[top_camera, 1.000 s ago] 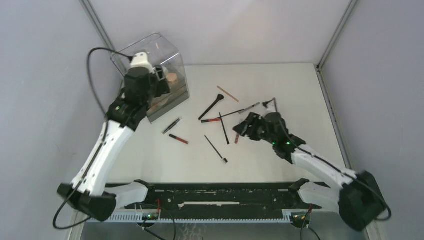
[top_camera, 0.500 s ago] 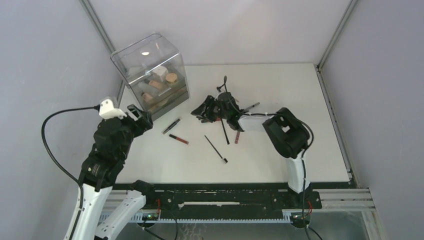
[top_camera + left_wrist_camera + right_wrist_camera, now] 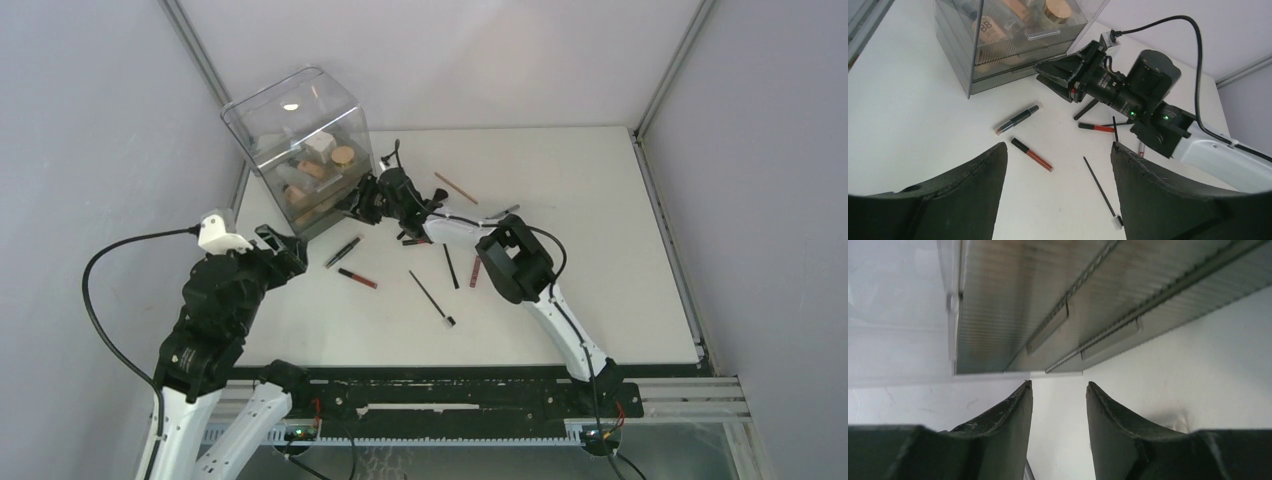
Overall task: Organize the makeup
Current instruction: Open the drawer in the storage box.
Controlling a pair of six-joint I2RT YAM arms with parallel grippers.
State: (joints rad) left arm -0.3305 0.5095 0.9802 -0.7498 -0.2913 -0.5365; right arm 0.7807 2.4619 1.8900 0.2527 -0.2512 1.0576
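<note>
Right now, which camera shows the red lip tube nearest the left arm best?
Left wrist: the red lip tube lies close, whole, unobstructed. The top view shows it small. The right wrist shows the drawer box, white table and a blurred pen.

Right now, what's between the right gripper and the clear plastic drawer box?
Nothing. The right wrist view shows only a strip of bare white table between the right gripper and the clear plastic drawer box.
</note>
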